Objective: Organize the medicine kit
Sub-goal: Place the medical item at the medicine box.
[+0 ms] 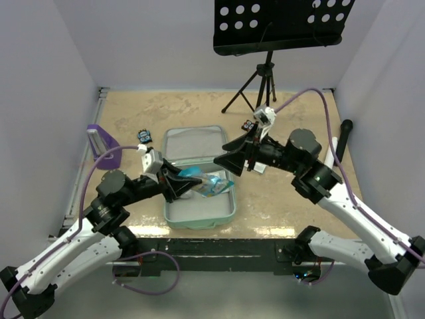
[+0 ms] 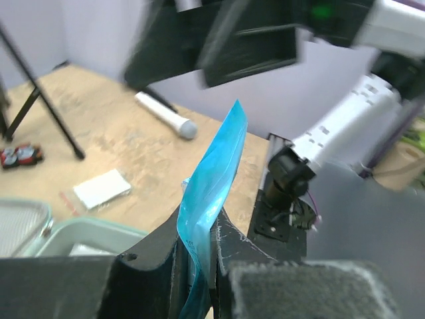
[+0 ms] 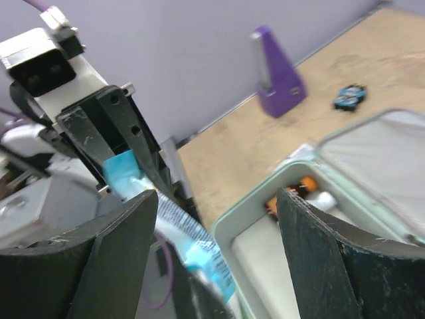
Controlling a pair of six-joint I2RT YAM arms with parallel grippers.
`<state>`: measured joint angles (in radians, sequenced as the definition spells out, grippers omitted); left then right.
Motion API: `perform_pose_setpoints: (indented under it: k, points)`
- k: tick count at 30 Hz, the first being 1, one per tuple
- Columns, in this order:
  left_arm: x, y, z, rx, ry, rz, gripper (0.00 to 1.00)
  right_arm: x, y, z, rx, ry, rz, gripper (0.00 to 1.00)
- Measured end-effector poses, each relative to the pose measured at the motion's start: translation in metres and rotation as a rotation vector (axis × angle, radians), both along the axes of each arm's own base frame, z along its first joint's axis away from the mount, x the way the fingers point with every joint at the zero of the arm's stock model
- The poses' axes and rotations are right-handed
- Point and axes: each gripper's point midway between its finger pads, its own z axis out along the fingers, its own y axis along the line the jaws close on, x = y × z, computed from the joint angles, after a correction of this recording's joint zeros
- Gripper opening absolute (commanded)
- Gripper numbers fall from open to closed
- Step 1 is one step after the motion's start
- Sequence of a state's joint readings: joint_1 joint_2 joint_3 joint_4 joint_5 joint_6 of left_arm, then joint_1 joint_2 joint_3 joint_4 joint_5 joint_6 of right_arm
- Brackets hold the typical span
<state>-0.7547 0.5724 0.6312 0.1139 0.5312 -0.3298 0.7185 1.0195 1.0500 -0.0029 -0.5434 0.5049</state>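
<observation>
Your medicine kit (image 1: pixel 199 216) lies open mid-table, with both grippers directly above it. The left gripper (image 1: pixel 180 185) is nearer, pinched shut on a blue packet (image 2: pixel 212 193) whose long axis runs sideways out of the jaws, so the kit's base lies straight below it. The right gripper (image 1: pixel 226 154) hangs wide open and empty over the kit's right rim, and the arms hide most of the contents.

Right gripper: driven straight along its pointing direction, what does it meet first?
Most likely the blue packet clamped in the left gripper; it lies in line between the open fingers of the right gripper in the wrist view. Depth is unclear.
</observation>
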Motion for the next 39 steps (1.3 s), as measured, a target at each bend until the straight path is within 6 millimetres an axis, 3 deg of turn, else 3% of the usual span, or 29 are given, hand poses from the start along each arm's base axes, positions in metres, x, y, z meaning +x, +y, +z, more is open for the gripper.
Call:
perform_pose_setpoints:
  k: [4,8,13,16,19,22,24,29,31,39]
  points:
    - [0.033,0.000,-0.017,-0.013,0.187,0.157,0.00,0.009,-0.028,0.007,-0.002,-0.093,-0.163,0.78]
    - [0.062,0.000,-0.037,-0.041,0.394,0.304,0.00,0.021,-0.040,0.010,-0.036,-0.168,-0.258,0.77]
    - [0.081,0.008,-0.065,-0.111,0.606,0.448,0.00,0.029,-0.040,-0.017,-0.122,-0.177,-0.294,0.77]
    - [0.089,0.016,-0.067,-0.162,0.672,0.517,0.00,0.025,-0.026,-0.035,-0.191,-0.175,-0.284,0.77]
    - [0.093,0.020,-0.064,-0.220,0.723,0.553,0.00,0.019,-0.010,-0.059,-0.268,-0.162,-0.251,0.74]
    - [0.095,0.021,-0.070,-0.247,0.769,0.570,0.00,0.024,-0.007,-0.078,-0.331,-0.137,-0.271,0.73]
    - [0.095,0.022,-0.087,-0.240,0.813,0.587,0.00,0.031,-0.008,-0.085,-0.356,-0.128,-0.301,0.72]
    - [0.079,0.018,-0.165,-0.098,0.952,0.633,0.00,0.035,-0.012,-0.092,-0.373,-0.121,-0.329,0.72]
    - [0.072,0.017,-0.186,-0.041,0.987,0.644,0.00,0.036,-0.013,-0.096,-0.381,-0.118,-0.333,0.72]
    - [0.064,0.011,-0.201,0.003,1.021,0.637,0.00,0.036,-0.014,-0.112,-0.412,-0.102,-0.335,0.71]
